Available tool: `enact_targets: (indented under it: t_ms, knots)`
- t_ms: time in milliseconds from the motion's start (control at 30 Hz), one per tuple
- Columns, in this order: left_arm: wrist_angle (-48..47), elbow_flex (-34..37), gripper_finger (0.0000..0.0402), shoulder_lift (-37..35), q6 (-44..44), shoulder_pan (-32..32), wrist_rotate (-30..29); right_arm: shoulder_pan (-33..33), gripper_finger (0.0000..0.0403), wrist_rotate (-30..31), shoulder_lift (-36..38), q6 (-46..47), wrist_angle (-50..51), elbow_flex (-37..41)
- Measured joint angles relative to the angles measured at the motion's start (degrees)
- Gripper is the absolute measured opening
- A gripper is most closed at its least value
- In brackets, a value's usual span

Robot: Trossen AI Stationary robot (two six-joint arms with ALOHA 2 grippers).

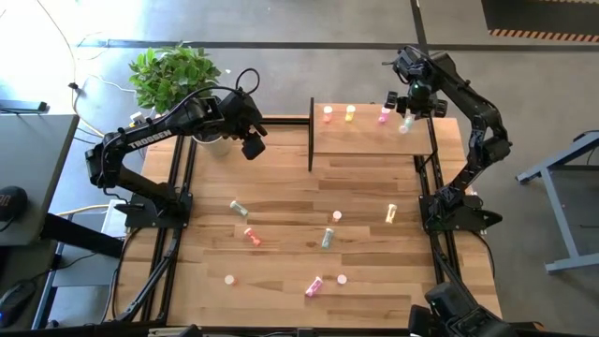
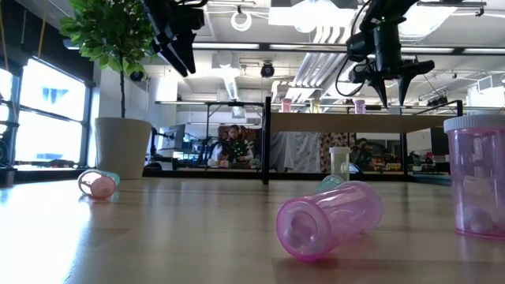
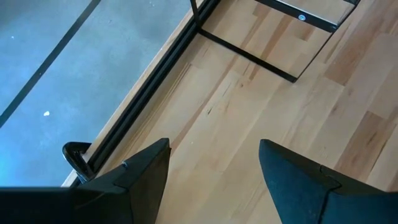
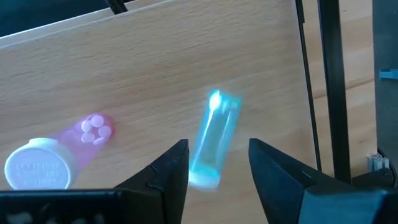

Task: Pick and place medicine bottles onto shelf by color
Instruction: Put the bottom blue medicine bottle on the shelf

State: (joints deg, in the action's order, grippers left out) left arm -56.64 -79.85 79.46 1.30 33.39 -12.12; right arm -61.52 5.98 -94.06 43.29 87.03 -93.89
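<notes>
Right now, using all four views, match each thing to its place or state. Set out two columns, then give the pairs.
1 left gripper
2 green bottle
3 pink bottle beside it
4 potted plant

A at the table's far left corner
B upright on the shelf
C open, above bare tabletop
D between the right gripper's fingers

Pairs: 1-C, 2-D, 3-B, 4-A
</notes>
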Motion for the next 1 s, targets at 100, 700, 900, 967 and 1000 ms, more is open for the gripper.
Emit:
enact_targets:
  t_ms: [100, 700, 900, 967, 1000]
  knots:
    - [0.0, 0.0, 0.0239, 0.0, 0.0, 0.0, 0.0, 0.0, 0.0155, 0.0, 0.0, 0.0, 0.0, 0.0]
    - [0.4, 0.0, 0.0239, 0.0, 1.0, 0.0, 0.0, 3.3, 0.0152, -3.0, 0.3, -0.7, 3.0, 0.0]
    - [0.4, 0.0, 0.0239, 0.0, 1.5, 0.0, 0.0, 3.8, 0.0152, -2.4, 0.4, -1.6, 3.0, 0.0]
    - [0.4, 0.0, 0.0239, 0.0, 1.5, 0.0, 0.0, 3.9, 0.0152, -2.4, 1.1, -2.2, 2.9, 0.0]
    - [0.4, 0.0, 0.0239, 0.0, 1.5, 0.0, 0.0, 4.2, 0.0152, -2.4, 1.7, -2.2, 3.0, 0.0]
